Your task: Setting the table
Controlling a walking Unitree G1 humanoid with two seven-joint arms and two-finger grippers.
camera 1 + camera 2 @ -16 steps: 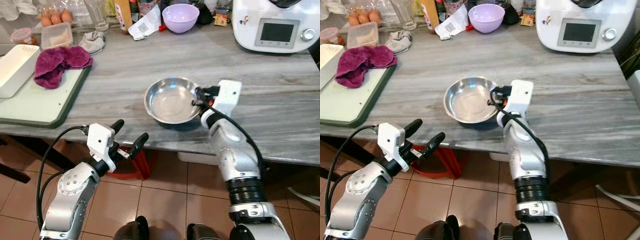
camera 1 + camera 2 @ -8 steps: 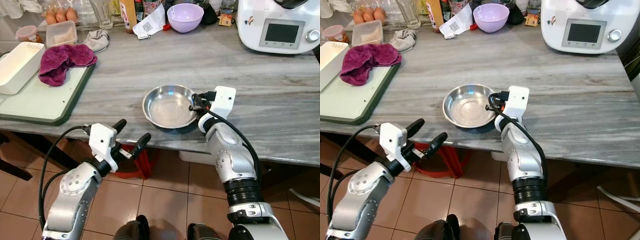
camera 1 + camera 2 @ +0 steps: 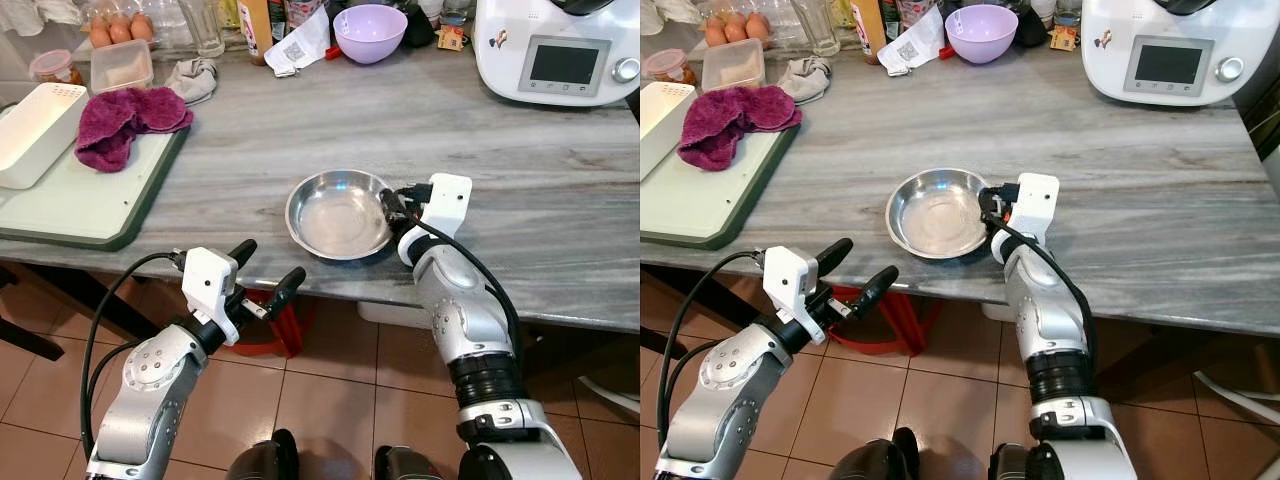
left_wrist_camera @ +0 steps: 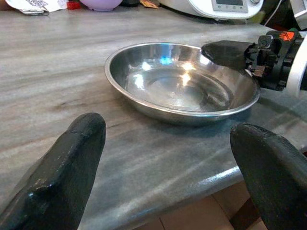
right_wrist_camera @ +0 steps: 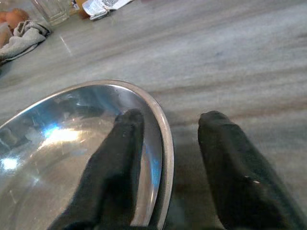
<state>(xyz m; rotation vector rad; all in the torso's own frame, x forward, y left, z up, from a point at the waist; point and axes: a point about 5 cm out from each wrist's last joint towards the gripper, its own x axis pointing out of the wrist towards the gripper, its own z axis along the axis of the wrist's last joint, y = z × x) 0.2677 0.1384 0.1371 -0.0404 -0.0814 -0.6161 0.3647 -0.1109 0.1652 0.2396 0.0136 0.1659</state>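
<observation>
At frame centre we see a round, shallow steel bowl, mirror-bright, on the grey-veined stone counter near its front edge. The right gripper straddles its rim, fingers parted (one inside, one outside). Lower left, the left gripper hovers just above the counter edge, fingers spread apart

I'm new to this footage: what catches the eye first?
A steel bowl near the front edge of the grey counter, with the right hand straddling its rim, one finger inside and one outside. The left hand hangs open just above the counter edge. At the back stands a lilac bowl.
</observation>
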